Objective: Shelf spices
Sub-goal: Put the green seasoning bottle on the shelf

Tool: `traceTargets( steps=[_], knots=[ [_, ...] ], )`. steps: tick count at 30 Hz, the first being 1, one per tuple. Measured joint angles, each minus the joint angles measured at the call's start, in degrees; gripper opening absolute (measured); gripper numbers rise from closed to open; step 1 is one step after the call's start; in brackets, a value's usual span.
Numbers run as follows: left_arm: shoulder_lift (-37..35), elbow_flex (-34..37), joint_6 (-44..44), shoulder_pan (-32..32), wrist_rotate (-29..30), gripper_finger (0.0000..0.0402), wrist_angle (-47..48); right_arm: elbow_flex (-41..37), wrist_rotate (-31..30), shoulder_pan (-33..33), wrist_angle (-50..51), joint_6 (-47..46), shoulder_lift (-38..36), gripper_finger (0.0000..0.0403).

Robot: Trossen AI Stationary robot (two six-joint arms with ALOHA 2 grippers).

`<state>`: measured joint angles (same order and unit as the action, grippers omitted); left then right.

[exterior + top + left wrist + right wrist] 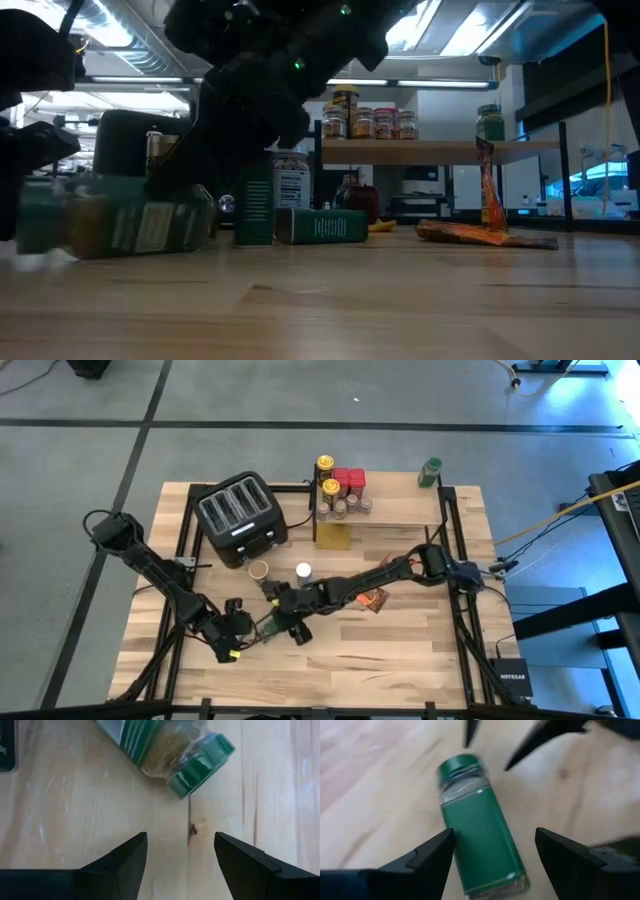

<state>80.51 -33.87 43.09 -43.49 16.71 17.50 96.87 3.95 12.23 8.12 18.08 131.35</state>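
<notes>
Item 1, left gripper (180,852): fingers apart, empty, hovering at the table's 7 o'clock, just short of the jar's cap.

Item 2, green-capped spice jar (479,834): lying on its side on the table (420,660), between both grippers.

Item 3, right gripper (495,852): fingers apart, straddling the jar, not clamped.

Item 4, shelf (400,510): at 12 o'clock, partly stocked.

Step, as you'd judge it: pickup. Next you close on the jar's body and lift. Its label is unreadable.

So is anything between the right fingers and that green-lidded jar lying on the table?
Nothing visible: the green-labelled glass jar with the green lid lies on its side between the open right fingers, with bare wood around it.
</notes>
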Motion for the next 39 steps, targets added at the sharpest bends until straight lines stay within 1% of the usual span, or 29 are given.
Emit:
traceTargets(
  steps=[4, 13, 19, 22, 26, 28, 33, 37, 39],
  knots=[
    [0.00, 0.01, 0.31, -0.06, 0.05, 0.0224, -0.11, -0.05, 0.37, 0.24, -0.66, 0.26, 1.96, 0.0285],
    [0.00, 0.01, 0.48, -0.04, 0.22, 0.0224, -0.13, -0.12, 0.42, 0.09, 0.48, 0.09, 2.10, 0.0285],
    [0.00, 0.01, 0.46, -0.04, 0.46, 0.0224, -0.28, -0.16, 0.64, 0.11, -1.40, -0.10, 3.85, 0.0283],
    [0.00, 0.01, 0.44, -0.04, 0.46, 0.0224, -0.23, -0.16, 0.41, 0.11, -1.34, -1.67, 3.85, 0.0264],
    [0.00, 0.01, 0.02, -0.04, 0.82, 0.0224, -0.24, -0.14, 0.27, 0.17, -1.00, -4.23, 3.85, 0.0200],
    [0.00, 0.01, 0.32, -0.10, 0.96, 0.0224, -0.44, -0.12, 1.23, 0.17, -0.92, -5.37, 3.85, 0.0200],
    [-0.27, -2.21, 1.55, -0.34, -1.76, 0.0224, 2.88, -0.17, 5.01, 0.77, 1.50, -7.89, 2.84, 0.0200],
    [-1.61, -4.56, 1.07, -1.14, -1.66, 0.0224, 5.12, -0.27, 5.02, 2.18, 5.08, -9.15, 0.35, 0.0200],
    [-2.68, -5.99, 0.02, -1.89, -0.20, 0.0224, 5.70, -0.25, 3.01, 3.19, 7.18, -9.28, -1.54, 0.0200]
  ],
)
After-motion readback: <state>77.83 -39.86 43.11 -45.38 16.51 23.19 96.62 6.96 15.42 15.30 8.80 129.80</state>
